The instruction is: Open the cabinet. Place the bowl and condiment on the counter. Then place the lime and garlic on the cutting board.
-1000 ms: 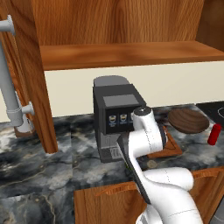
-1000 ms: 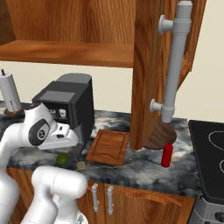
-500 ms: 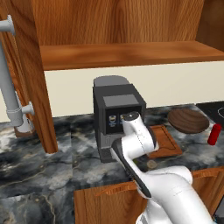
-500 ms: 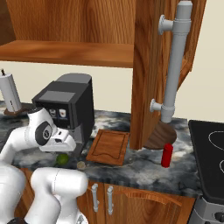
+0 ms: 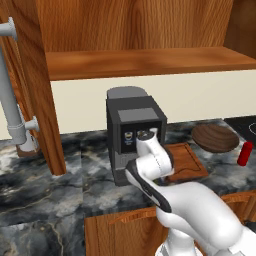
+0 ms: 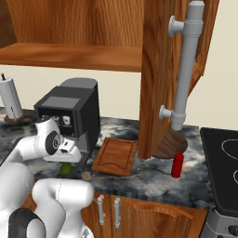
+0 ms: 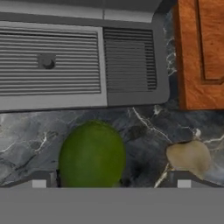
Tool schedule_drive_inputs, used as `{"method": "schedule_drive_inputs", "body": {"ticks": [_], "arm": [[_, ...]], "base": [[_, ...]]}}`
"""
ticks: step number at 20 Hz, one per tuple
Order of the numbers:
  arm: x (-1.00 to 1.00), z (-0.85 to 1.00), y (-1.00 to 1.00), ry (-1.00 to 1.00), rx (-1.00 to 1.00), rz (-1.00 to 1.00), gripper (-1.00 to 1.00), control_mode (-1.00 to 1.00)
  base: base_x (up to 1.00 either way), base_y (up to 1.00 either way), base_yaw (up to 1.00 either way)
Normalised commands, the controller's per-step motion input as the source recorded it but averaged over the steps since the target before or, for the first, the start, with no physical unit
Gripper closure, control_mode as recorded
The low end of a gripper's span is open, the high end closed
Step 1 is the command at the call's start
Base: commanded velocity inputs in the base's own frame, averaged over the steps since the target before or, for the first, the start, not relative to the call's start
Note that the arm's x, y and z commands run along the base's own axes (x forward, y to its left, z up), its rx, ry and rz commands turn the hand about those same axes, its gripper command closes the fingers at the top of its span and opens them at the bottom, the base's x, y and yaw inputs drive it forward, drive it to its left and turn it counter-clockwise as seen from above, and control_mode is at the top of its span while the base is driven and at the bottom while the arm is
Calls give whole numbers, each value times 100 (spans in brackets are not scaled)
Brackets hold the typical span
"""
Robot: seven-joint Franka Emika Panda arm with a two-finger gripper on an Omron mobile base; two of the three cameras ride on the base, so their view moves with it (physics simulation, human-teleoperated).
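My gripper (image 7: 113,180) hangs open just above the counter (image 7: 144,127), pointing down. The green lime (image 7: 92,155) lies between the two fingertips, nearer the left one. The pale garlic (image 7: 189,156) sits just beyond the right fingertip (image 7: 183,180). Lime (image 6: 66,169) and garlic (image 6: 86,175) lie left of the cutting board (image 6: 116,155), which is bare. The cabinet (image 5: 140,30) stands open, its door (image 6: 158,69) swung out. The brown bowl (image 5: 215,138) and the red condiment bottle (image 5: 244,153) stand on the counter to the board's right.
A dark coffee machine (image 5: 135,130) stands right behind the lime, its drip tray (image 7: 78,61) close to the fingers. A stovetop (image 6: 223,158) lies at the far right. A white cylinder (image 6: 10,102) stands at the far left. The open door's grey handle (image 6: 186,69) juts out over the bowl.
The hand has swung left, away from the cutting board, and come down in front of the coffee machine over the lime. The jaws stayed open.
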Motion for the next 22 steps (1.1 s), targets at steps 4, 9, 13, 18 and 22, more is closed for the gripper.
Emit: {"method": "schedule_drive_inputs", "body": {"ticks": [4, 9, 13, 18, 22], "arm": [[23, -29, 16, 0, 4, 0, -100, -100], [6, -30, 1, 0, 5, 0, -100, -100], [-25, -13, 0, 0, 5, 0, -100, -100], [-33, -5, 0, 0, 3, -1, 100, -100], [-19, 0, 0, 0, 1, -1, 100, -100]], "base": [[0, 0, 0], [0, 0, 0], [0, 0, 0], [0, 0, 0], [0, 0, 0]]}}
